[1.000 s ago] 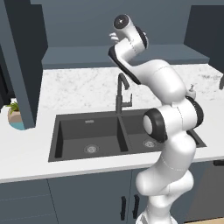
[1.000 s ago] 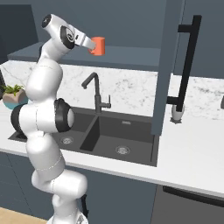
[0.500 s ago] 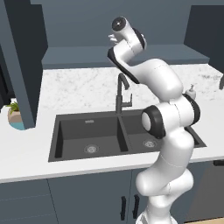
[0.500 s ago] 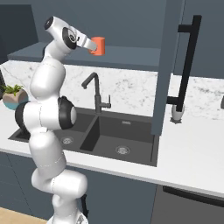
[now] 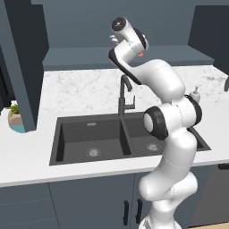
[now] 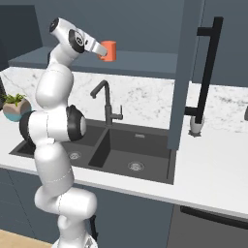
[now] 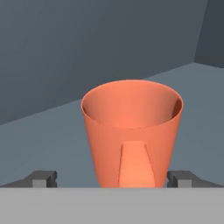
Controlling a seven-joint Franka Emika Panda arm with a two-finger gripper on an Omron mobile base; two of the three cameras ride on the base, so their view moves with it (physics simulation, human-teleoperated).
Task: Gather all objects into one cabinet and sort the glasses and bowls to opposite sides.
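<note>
Gripper [image 7: 111,178] spread wide, fingertips [image 7: 41,178] clear of the orange cup [image 7: 132,133] standing upright between them on the cabinet shelf [image 7: 39,144].

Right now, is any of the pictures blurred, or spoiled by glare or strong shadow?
Hand view: the orange cup is sharp and evenly lit. Right base view: soft light, no glare on the counter. Left base view: the sink is dark but clear.
</note>
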